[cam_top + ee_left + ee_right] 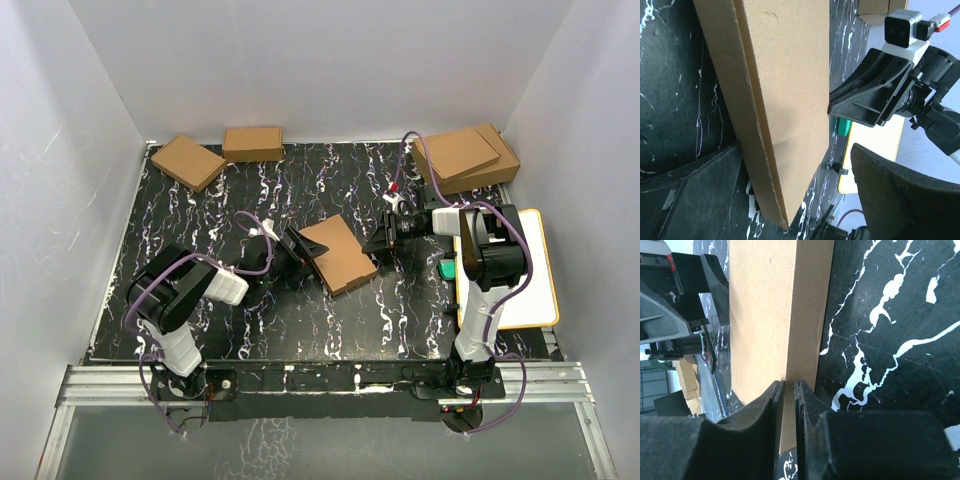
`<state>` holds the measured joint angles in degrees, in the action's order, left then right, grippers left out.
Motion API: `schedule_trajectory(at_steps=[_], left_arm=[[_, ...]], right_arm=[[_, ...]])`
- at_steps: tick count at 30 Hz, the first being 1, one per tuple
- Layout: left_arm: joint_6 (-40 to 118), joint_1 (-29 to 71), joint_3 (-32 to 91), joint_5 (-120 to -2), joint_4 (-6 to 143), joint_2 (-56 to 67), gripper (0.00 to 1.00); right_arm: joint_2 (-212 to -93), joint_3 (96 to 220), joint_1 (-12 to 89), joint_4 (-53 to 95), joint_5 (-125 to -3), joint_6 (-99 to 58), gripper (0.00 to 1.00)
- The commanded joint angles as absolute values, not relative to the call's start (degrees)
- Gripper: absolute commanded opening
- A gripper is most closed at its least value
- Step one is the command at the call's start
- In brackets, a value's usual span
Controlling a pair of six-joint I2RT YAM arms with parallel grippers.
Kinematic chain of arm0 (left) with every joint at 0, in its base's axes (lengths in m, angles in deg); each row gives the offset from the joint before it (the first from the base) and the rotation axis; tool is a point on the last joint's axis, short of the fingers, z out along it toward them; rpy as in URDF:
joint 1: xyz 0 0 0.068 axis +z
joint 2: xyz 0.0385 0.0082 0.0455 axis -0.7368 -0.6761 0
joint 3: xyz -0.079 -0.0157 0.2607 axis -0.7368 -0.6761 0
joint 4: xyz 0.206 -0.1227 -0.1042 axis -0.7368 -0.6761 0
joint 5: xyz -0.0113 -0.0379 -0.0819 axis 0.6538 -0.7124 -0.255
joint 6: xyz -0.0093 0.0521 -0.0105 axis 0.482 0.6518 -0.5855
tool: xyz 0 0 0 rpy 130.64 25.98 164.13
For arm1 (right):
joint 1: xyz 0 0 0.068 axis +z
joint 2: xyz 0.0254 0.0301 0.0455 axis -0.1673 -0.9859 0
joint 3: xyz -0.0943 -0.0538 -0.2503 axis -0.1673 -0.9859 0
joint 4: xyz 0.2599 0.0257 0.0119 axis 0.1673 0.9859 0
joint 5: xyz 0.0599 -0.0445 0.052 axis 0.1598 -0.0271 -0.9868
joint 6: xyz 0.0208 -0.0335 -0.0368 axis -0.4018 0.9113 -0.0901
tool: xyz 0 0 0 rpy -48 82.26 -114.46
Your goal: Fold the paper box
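The black, white-veined marble-look table (300,320) carries everything. At its far right corner sit the two larger stacked brown cardboard boxes (465,160), both closed, so nothing of their insides shows. Along the right edge lies a flat white board with a yellow rim (525,285), its surface bare. The paper box (340,255), a plain brown corrugated-cardboard mailer already in thin rectangular form, lies mid-table between the two arms, turned at an angle to the table edges. It is closed too, with its contents, if any, hidden. I judge it light and fairly stiff across its broad face but easy to crush or crease along the thin side walls. It is also likely to slide on the smooth top, so hold it by opposite edges rather than by the flat face. Two small ready-made brown cardboard boxes (188,162) (253,143) rest shut at the far left. The left gripper (303,252) has its jaws spread wide around the box's left end, one finger close against the side wall and the other apart from it. The right gripper (380,243) meets the right edge, its jaws drawn to a narrow slit with cardboard showing in it, which I read as a press against that edge. A small green object (446,268) sits just beside the board.
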<state>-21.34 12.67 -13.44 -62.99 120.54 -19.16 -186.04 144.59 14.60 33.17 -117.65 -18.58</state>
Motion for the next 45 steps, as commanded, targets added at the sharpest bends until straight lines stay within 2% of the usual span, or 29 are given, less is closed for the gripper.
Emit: schedule_trajectory(at_steps=[1, 9, 15, 22, 32, 35, 45], left_arm=[[-22.49, 11.97, -12.09, -61.43, 122.30, -21.85, 0.87], [-21.82, 11.43, -10.39, -60.86, 121.87, -22.84, 0.77], [-22.33, 10.95, -10.46, -61.87, 130.12, -24.27, 0.65], [-17.25, 9.84, -11.40, -62.80, 136.20, -21.04, 0.69], [-16.38, 9.67, -15.55, -65.61, 155.09, -22.02, 0.71], [-16.16, 9.60, -14.87, -65.83, 152.62, -21.82, 0.71], [-13.07, 6.85, -7.61, -60.21, 126.25, -20.45, 0.67]], right_arm=[[-188.17, 144.51, 14.62, 33.47, -112.16, -16.23, 0.18], [-188.33, 144.90, 14.57, 33.73, -114.42, -15.92, 0.20], [-188.63, 145.06, 14.57, 34.02, -114.32, -15.84, 0.20], [-189.49, 145.52, 14.61, 34.91, -113.18, -15.55, 0.19], [-189.89, 145.61, 14.05, 35.13, -113.12, -15.50, 0.19], [-190.17, 145.78, 13.99, 35.42, -113.31, -15.32, 0.19], [-190.55, 146.22, 13.97, 36.28, -114.09, -14.85, 0.19]])
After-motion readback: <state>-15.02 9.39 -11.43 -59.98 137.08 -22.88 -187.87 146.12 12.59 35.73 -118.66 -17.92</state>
